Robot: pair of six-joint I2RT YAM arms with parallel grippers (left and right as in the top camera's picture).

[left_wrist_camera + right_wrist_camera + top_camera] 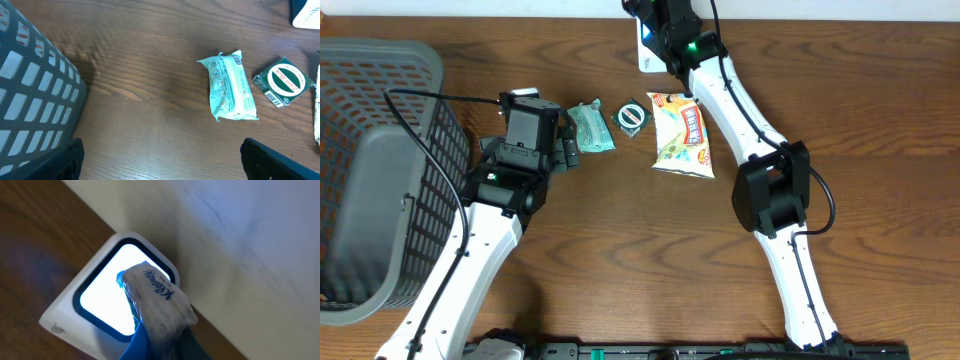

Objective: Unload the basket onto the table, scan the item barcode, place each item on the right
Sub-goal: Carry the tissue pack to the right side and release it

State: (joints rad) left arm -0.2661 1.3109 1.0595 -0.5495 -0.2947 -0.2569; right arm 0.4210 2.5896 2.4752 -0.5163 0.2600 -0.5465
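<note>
A small white tissue packet with blue print (159,299) is the item, and my right gripper (161,349) is shut on its lower end. It is held up right in front of the lit window of the white barcode scanner (67,314). From overhead the scanner (645,58) stands at the table's far edge, with the right gripper (655,30) over it hiding most of the packet. My left gripper (161,161) hangs open over bare wood with nothing between its fingers (280,161); it sits left of the other items (567,150).
A teal wrapped packet (591,127) (230,86), a square green-and-white pack (632,117) (284,81) and a yellow snack bag (683,133) lie in a row mid-table. A grey mesh basket (370,170) (30,90) stands at the left edge.
</note>
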